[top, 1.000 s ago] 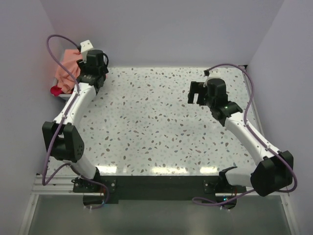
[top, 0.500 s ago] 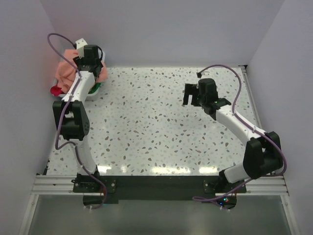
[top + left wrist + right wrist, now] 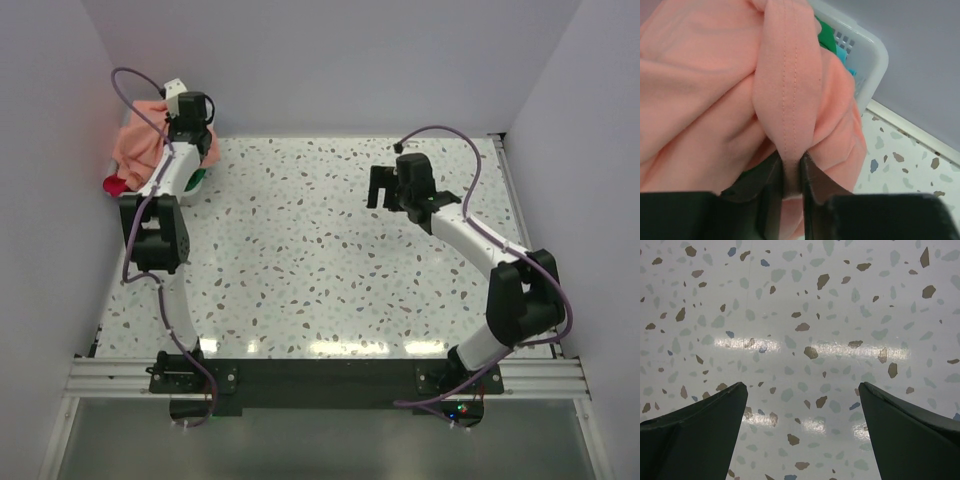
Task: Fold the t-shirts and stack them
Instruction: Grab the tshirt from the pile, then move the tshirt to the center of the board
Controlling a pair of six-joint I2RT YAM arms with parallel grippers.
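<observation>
**Firmly pinched: salmon-pink shirt in the left gripper**

Up at the tub, the left gripper (image 3: 791, 175) has its two black fingers (image 3: 771, 192) clamped on a stitched fold of the salmon-pink soft cloth t-shirt (image 3: 710, 95). The double-seamed hem runs straight away from the fingertips, and the rest of the shirt bulges out to either side of them. Beyond this gripper and to its right sits the white plastic tub (image 3: 872, 55) with a slotted wall. A bright green cloth t-shirt (image 3: 826, 32) shows there, just past the pink folds. In the overhead view a red-magenta cloth t-shirt (image 3: 113, 184) pokes out under the pink heap, to this gripper's left and nearer the arm bases. The right gripper (image 3: 802, 387) hangs well apart from all this, above the speckled terrazzo bench (image 3: 300, 250). Its jaws are spread wide, with only bare bench showing between them.
</observation>
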